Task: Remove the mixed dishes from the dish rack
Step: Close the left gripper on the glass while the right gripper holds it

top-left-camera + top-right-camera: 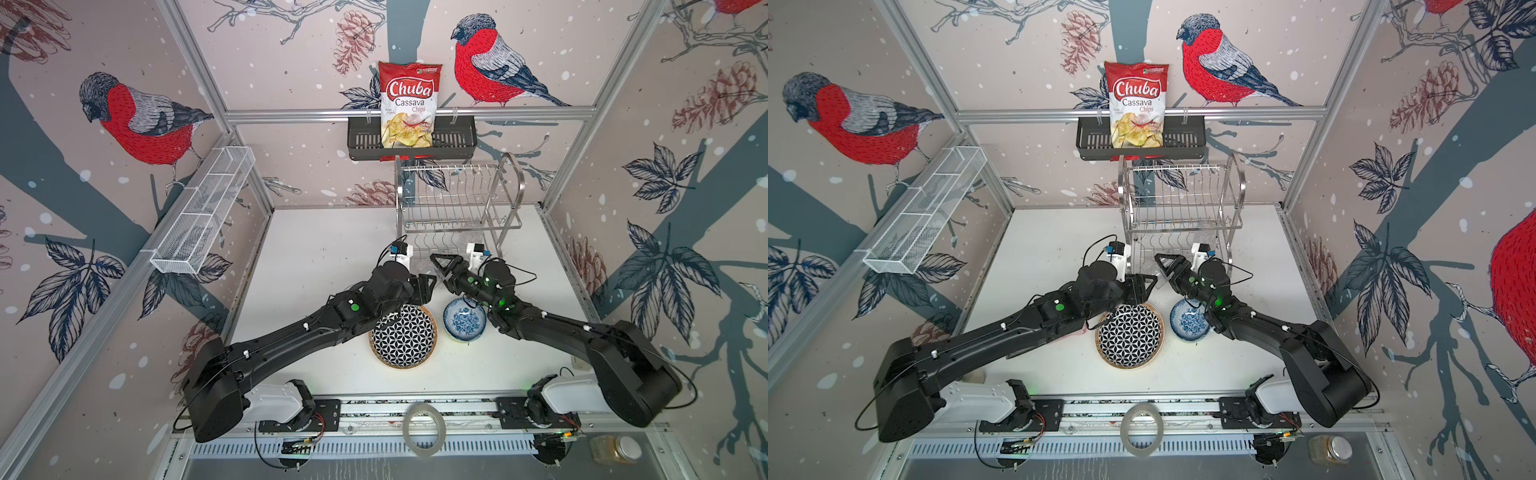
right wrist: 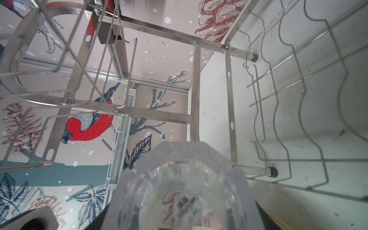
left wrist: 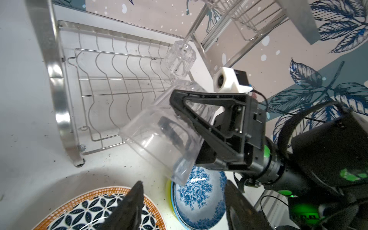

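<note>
Two hands: they meet just in front of the dish rack (image 1: pixel 457 195), fingertips near each other but apart.
Right hand (image 3: pixel 167 109): closed on a clear glass (image 3: pixel 151 139), with one finger outside its wall and the other showing through it. The glass is tilted, just in front of the rack's lower shelf.
Left hand (image 1: pixel 428 289): fingers spread apart with nothing held, near the far edge of the geometric plate (image 1: pixel 403 338).
Table (image 1: pixel 316 249): white, flecked with dark specks.
On the table: the geometric plate lies face up, black-and-white pattern inside a tan rim, partly under the left arm. Just beside it to the right, a blue-floral bowl (image 1: pixel 463 322) sits nested in a lime bowl (image 3: pixel 169 195), of which only the rim shows.
Dish rack: shiny two-tier wire, at the back of the table, right of centre. A second glass (image 3: pixel 180 57) stands on its lower shelf.
Room: aluminium frame; walls papered with red-breasted birds, pine cones and leaves.
Black basket (image 1: pixel 453 143): hangs from the back rail above the rack and holds a bag of cassava chips (image 1: pixel 409 104).
White mesh basket (image 1: pixel 203 212): long, fixed along the left wall.
Front edge: a roll of tape (image 1: pixel 424 430) and a jar (image 1: pixel 615 449).
</note>
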Controlling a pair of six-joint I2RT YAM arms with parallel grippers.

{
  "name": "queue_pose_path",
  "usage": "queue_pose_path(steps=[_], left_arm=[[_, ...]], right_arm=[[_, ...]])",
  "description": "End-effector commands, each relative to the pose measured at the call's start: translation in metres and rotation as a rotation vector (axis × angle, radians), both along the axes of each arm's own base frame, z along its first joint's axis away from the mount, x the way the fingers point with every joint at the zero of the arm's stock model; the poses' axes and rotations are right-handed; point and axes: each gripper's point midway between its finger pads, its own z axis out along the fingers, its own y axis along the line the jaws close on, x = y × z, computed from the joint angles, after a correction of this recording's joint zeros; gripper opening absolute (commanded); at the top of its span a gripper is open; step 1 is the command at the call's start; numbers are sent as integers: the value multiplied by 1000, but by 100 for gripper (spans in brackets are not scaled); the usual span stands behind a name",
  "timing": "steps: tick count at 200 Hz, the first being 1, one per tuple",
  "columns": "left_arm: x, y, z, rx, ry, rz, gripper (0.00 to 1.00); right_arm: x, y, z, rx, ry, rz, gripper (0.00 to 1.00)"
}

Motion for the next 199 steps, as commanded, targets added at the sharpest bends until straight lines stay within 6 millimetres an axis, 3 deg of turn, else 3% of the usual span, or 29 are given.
queue_pose_path(steps=[1, 51, 144, 199], left_arm=[[1, -13, 9, -27, -40, -47, 56], [6, -21, 18, -40, -53, -49, 38], [15, -22, 30, -34, -89, -27, 27], [17, -22, 40, -40, -114, -20, 8]], right_arm=[[-5, 3, 23, 98, -28, 25, 20], [-8, 2, 33, 128, -34, 33, 20], [-20, 4, 49, 164, -54, 58, 20], [-24, 6, 55, 173, -65, 71, 20]])
